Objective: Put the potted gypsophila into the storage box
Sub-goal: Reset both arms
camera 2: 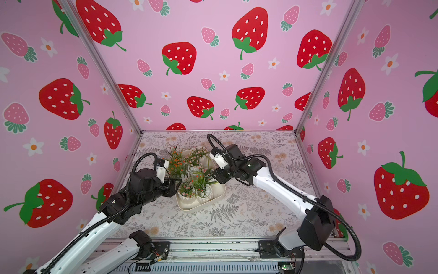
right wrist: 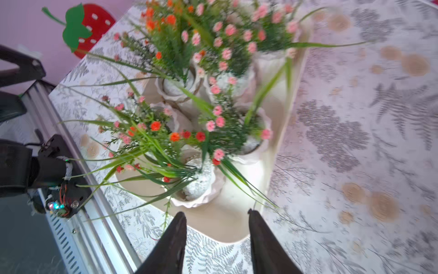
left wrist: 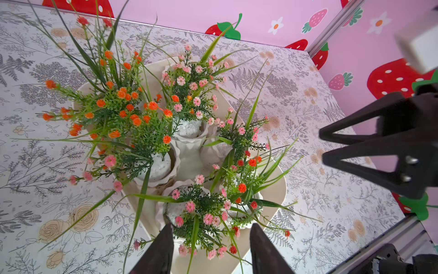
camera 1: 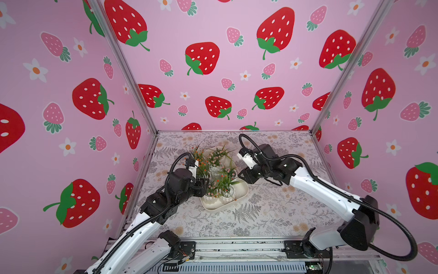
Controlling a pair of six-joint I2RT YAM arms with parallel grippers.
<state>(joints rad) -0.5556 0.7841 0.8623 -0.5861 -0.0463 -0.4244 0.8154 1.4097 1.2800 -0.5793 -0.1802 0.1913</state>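
Black fingers (left wrist: 161, 251) of the left gripper (left wrist: 209, 225): parted, nothing pinched. Sprays of a pink-flowered pot (left wrist: 182, 213) fill the gap between them. The pot itself sits just ahead of the tips, and whether either finger touches its white wall cannot be told. Black fingers (right wrist: 173, 242) of the right gripper (right wrist: 214, 212): likewise parted and empty. Their tips show over a rounded corner of the storage box (right wrist: 220, 225), and a red-flowered pot (right wrist: 196, 187) stands near, beyond them and clear of both tips. Potted gypsophila (left wrist: 189, 132): several small white scalloped pots topped with white pebbles, bearing pink, orange or red blooms and long green blades. All stand upright and crowded inside the storage box, touching or just beside one another. Foliage overhangs the rim on several sides. Storage box: cream, shallow, low-rimmed, round-cornered. In both top views it lies on the table (camera 1: 272, 208) between the two grippers, the left gripper at one long side and the right gripper at the opposite side. Table: covered in a pale print of grey ferns and tan roses. Walls (camera 1: 213, 59): pink, printed with red and pink strawberries and white flowers, enclosing the table on three sides, with metal posts at the corners.
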